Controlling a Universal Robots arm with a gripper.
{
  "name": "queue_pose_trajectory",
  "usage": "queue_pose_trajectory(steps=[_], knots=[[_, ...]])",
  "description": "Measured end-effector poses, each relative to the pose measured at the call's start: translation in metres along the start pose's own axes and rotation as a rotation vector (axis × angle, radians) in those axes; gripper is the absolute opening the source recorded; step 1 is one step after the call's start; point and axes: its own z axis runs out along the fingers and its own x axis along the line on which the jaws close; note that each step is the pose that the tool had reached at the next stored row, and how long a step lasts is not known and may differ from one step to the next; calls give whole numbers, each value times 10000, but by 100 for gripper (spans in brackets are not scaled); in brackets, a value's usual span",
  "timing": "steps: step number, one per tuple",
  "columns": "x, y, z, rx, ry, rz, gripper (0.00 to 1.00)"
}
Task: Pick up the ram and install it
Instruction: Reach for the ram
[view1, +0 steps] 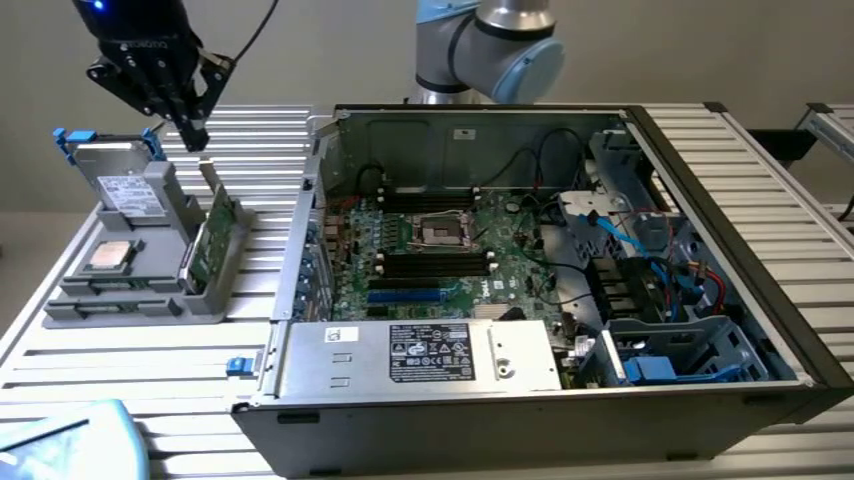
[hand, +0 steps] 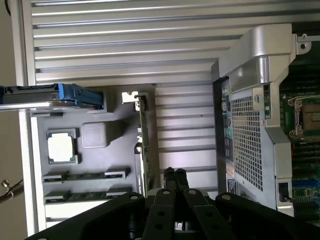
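Gripper (view1: 195, 138), fingers pressed together and empty, hovers above the tray (view1: 107, 312), where the ram (view1: 214, 240) stands on edge; a clean pick calls for jaws spread, squarely straddling its top edge.

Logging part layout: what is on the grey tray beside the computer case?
A blue-clipped drive, a processor chip, two ram sticks seated in slots, and a green expansion card standing on edge. The slot walls cover the ram's lower edge.
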Motion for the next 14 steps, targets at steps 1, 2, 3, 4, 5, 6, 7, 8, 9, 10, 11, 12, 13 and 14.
queue_pose_trajectory(steps=[1,2,3,4,5,6,7,8,9,10,11,12,13,14], knots=[[46,-4,3,-2,0,1,11],[90,-7,5,-6,1,1,11],[135,-10,7,-12,0,1,11],[180,-14,8,-18,1,1,11],[227,-19,9,-26,2,0,11],[272,-24,9,-35,2,0,11],[318,-32,9,-45,3,2,11],[361,-40,8,-59,4,1,11],[405,-48,8,-75,5,2,11],[453,-58,6,-94,7,2,11],[498,-67,6,-112,8,2,11],[540,-76,5,-129,9,2,11],[584,-86,4,-148,10,2,11],[630,-97,3,-170,12,2,11]])
